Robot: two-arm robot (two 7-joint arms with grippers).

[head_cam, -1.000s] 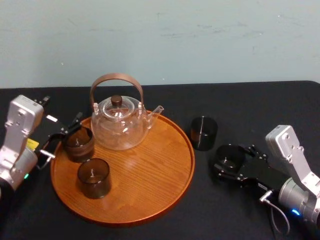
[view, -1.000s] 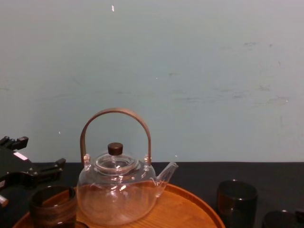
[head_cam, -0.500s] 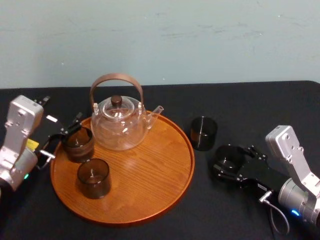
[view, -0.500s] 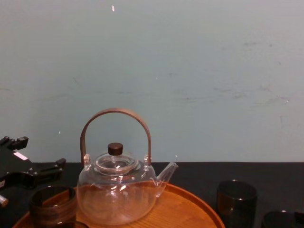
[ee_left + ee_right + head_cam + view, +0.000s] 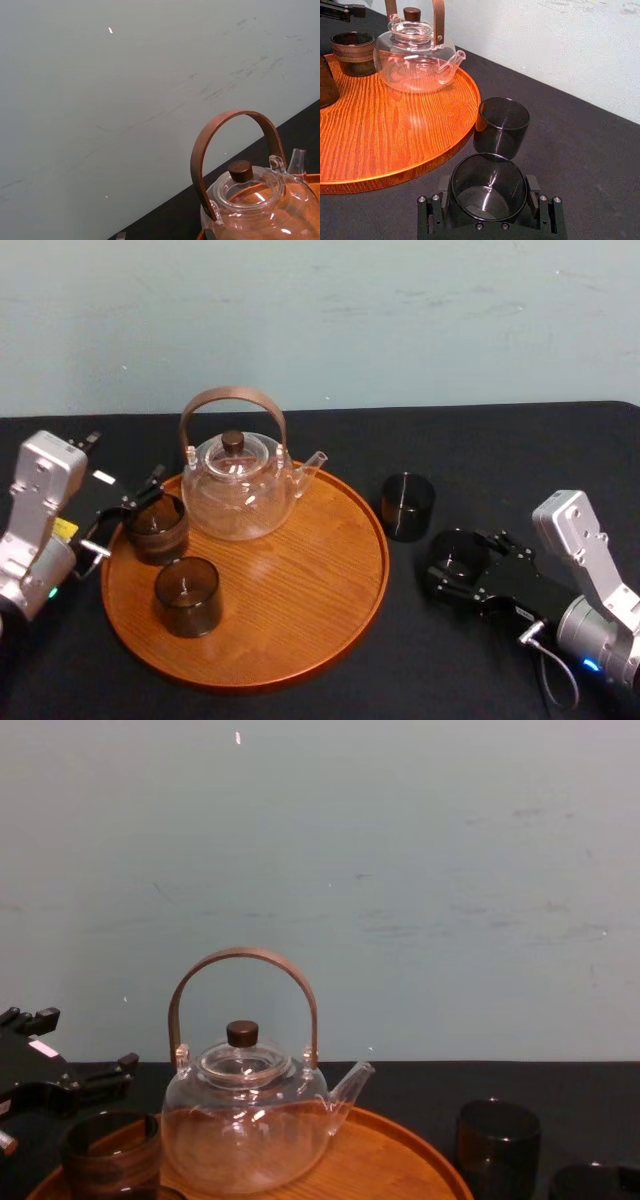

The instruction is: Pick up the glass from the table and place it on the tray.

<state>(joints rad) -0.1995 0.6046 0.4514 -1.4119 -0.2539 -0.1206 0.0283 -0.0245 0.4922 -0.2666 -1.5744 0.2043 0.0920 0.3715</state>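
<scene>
Glass [image 5: 460, 555], dark and smoky, stands on the black table [image 5: 480, 450] to the right of the tray [image 5: 330, 625], just nearer than a second dark glass [image 5: 407, 505]. It sits between the jaws of the right gripper [image 5: 462, 568], which reaches in from the near right. In the right wrist view the pads press its wall from both sides, so the jaws look closed on it. I cannot tell whether its base has left the table. Against a second ago almost nothing differs: glass and gripper show only a slight wobble in place, with no travel toward the tray. I judge that the grasp is made but the lift and carry have not begun. What remains is to raise the glass over the low rim and move it left onto bare wood at the tray's near right. That path should pass nearer than the second dark glass and well clear of the glass teapot [image 5: 238, 490] on the far side. The left gripper [image 5: 128, 512] is likewise unmoved at the tray's left edge. Its jaws stand spread beside a brown banded cup [image 5: 157, 532], gripping nothing.
</scene>
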